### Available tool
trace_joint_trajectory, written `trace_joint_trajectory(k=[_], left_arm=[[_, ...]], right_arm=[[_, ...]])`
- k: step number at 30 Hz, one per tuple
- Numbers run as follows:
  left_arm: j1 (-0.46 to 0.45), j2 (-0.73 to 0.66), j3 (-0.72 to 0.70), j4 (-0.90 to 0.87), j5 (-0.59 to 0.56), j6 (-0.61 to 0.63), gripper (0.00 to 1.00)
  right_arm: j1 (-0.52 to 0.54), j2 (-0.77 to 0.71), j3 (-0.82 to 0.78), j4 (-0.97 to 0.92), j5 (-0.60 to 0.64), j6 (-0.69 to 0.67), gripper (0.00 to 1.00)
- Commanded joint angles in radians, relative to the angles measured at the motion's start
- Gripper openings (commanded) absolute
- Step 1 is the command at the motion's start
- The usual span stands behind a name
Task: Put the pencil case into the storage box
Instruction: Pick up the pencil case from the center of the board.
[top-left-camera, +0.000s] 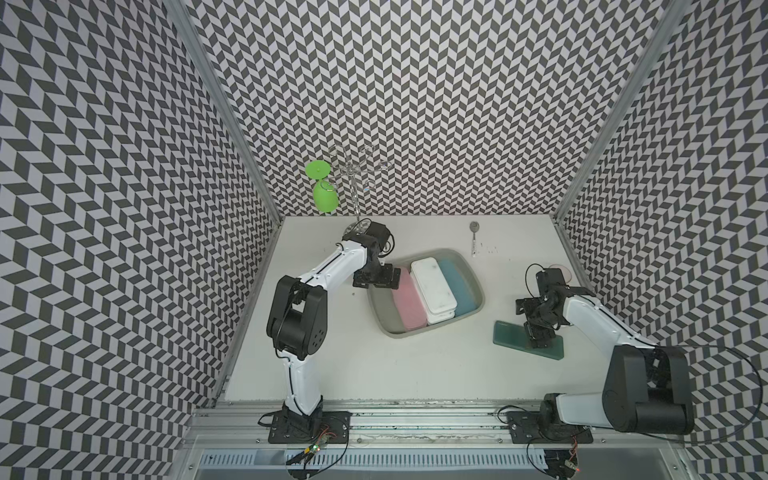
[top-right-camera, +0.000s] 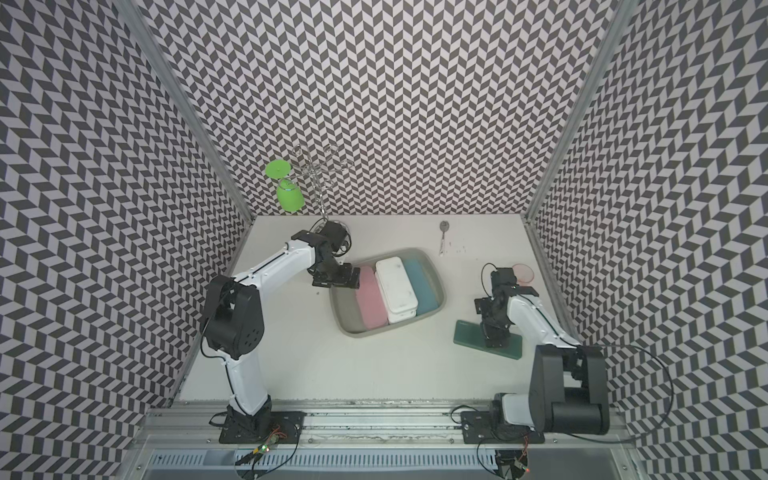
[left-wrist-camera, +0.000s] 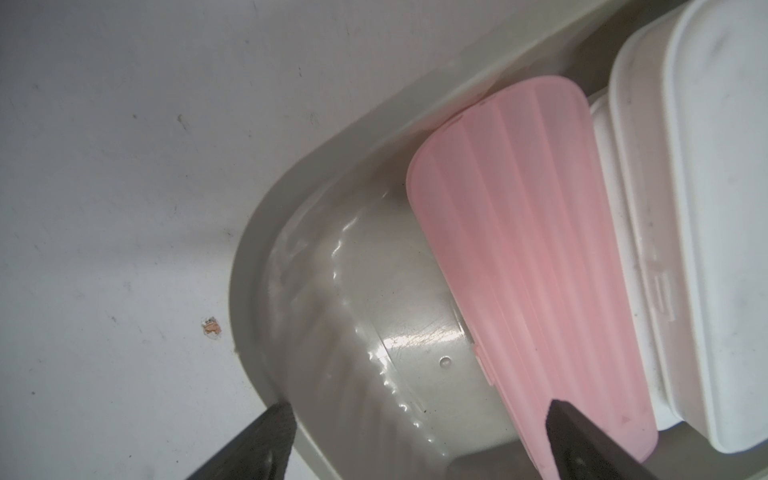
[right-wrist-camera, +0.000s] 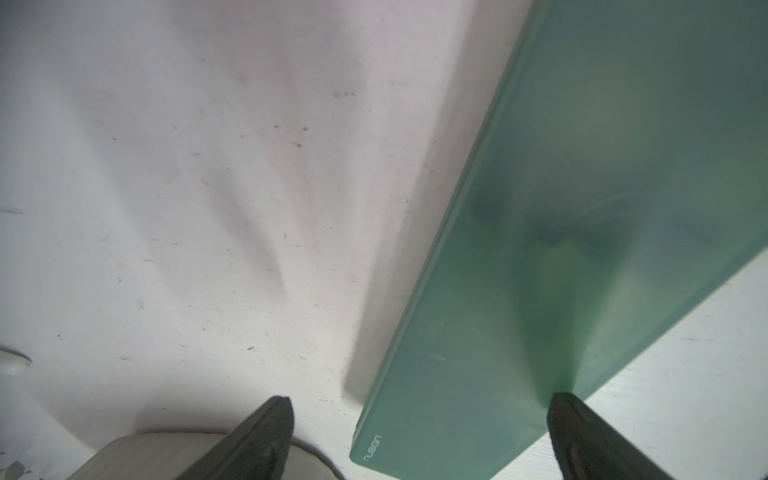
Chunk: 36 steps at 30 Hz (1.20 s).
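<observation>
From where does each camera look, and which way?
Top views: high at the front, looking down; left arm, right arm, table.
Left wrist: over the storage box, looking in at the pink case; open left gripper.
Right wrist: over the green case, looking down; open right gripper.
Shared: top views and left wrist show the pink case.

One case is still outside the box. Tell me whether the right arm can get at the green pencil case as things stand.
Probably yes: the right gripper hangs open right above the green pencil case, which lies bare on the table.
</observation>
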Motion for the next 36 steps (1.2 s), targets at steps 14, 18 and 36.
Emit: trace_joint_trajectory(k=[14, 18, 36], left_arm=[[-0.003, 0.023, 0.070, -0.015, 0.011, -0.017, 1.00], [-0.005, 0.024, 0.070, -0.016, 0.011, -0.019, 1.00], [-0.013, 0.025, 0.076, -0.022, 0.001, -0.035, 1.00]], right_arm=[[-0.009, -0.076, -0.051, -0.069, -0.032, -0.025, 1.00], [-0.012, -0.061, -0.055, -0.062, -0.034, -0.031, 1.00], [-0.077, 0.149, -0.018, 0.121, 0.020, -0.340, 0.76]])
